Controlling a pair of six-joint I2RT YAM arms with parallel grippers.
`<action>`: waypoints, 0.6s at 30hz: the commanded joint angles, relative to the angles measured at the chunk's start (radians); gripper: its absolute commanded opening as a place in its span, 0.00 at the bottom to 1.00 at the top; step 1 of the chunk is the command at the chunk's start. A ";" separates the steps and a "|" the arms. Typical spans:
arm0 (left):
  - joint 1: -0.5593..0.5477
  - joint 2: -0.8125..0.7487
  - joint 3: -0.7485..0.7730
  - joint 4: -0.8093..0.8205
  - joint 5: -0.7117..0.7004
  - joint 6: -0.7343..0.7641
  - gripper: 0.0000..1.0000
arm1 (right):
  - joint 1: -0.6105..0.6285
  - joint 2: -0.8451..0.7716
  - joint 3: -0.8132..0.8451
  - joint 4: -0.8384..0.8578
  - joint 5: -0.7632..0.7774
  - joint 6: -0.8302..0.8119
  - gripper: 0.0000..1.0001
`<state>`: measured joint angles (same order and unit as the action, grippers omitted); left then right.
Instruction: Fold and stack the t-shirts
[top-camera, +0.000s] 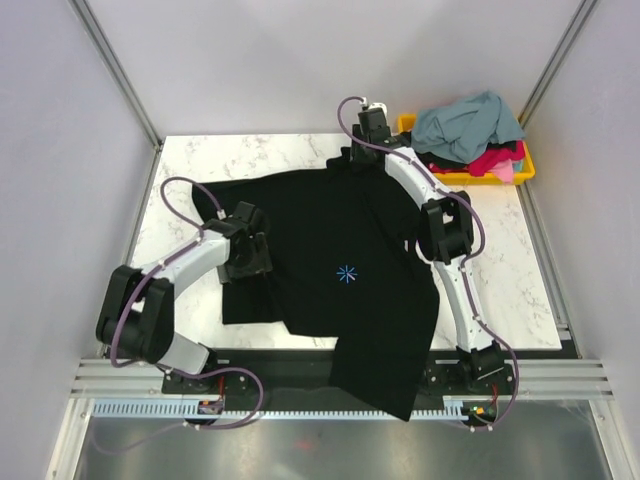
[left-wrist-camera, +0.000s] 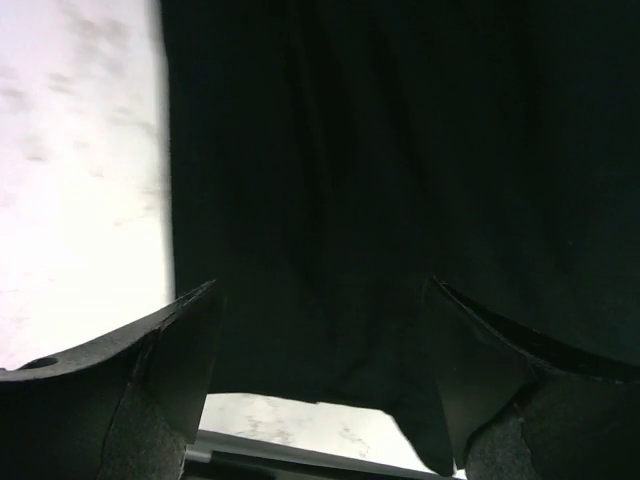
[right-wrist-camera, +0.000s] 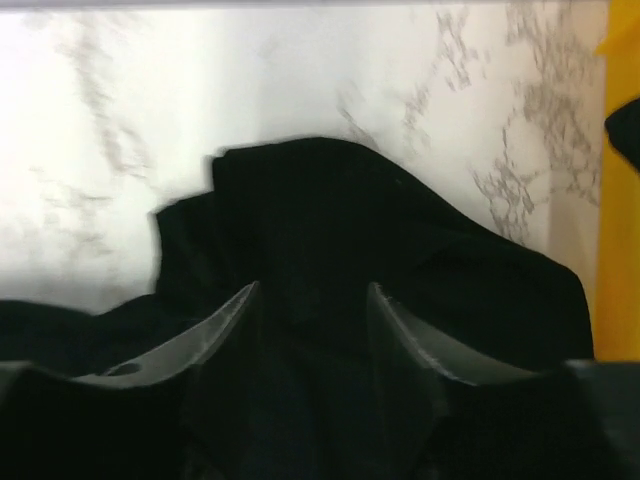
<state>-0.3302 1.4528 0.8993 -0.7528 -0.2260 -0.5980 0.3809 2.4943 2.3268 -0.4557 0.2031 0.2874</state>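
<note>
Where the shirt lies: a large black cloth t-shirt (top-camera: 330, 230) is spread over the middle of the white marbled stone bench (top-camera: 200, 160). Its 5 o'clock end hangs over the near edge.
Mark: a small light-blue starburst print (top-camera: 346, 273) faces up near the middle of the black t-shirt.
Left arm: the white-and-black left arm (top-camera: 190, 262) reaches in from 8 o'clock, and its end sits over the shirt's 9 o'clock edge.
Left fingers: the left fingers (left-wrist-camera: 165, 355) are spread wide. The black t-shirt (left-wrist-camera: 380, 180) lies flat under and beyond them, with pale bench (left-wrist-camera: 80, 200) showing at 9 o'clock and in a strip near 6 o'clock.
Right arm: the white-and-black right arm (top-camera: 455, 280) runs up the shirt's 3 o'clock side to its 12 o'clock edge.
Right fingers: the right fingers (right-wrist-camera: 405, 335) stand part-way apart with the black t-shirt (right-wrist-camera: 330, 220) bunched between them. A rumpled hump of it rises just ahead, against bare bench (right-wrist-camera: 130, 100). Whether they pinch the cloth cannot be told.
Bin: a yellow plastic bin (top-camera: 527, 165) stands at the bench's 1 o'clock corner, near the right arm's end. It shows as a yellow strip (right-wrist-camera: 620, 200) at 3 o'clock in the right wrist view.
Heap in bin: a grey-blue cloth t-shirt (top-camera: 465, 125) lies on top, with a magenta-red cloth t-shirt (top-camera: 490, 160) and a pink cloth t-shirt (top-camera: 503, 173) under its 5 o'clock side.
</note>
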 joint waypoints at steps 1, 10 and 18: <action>-0.044 0.040 -0.008 0.145 0.063 -0.115 0.87 | -0.013 0.057 0.125 -0.101 -0.007 0.018 0.52; -0.044 0.044 -0.112 0.179 0.043 -0.194 0.87 | -0.028 0.118 0.075 -0.046 -0.021 0.058 0.57; -0.044 0.031 -0.180 0.205 0.086 -0.221 0.86 | -0.034 0.170 0.114 -0.003 -0.065 0.130 0.59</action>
<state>-0.3744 1.4754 0.7795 -0.5720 -0.1825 -0.7456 0.3508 2.6411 2.3943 -0.4892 0.1547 0.3737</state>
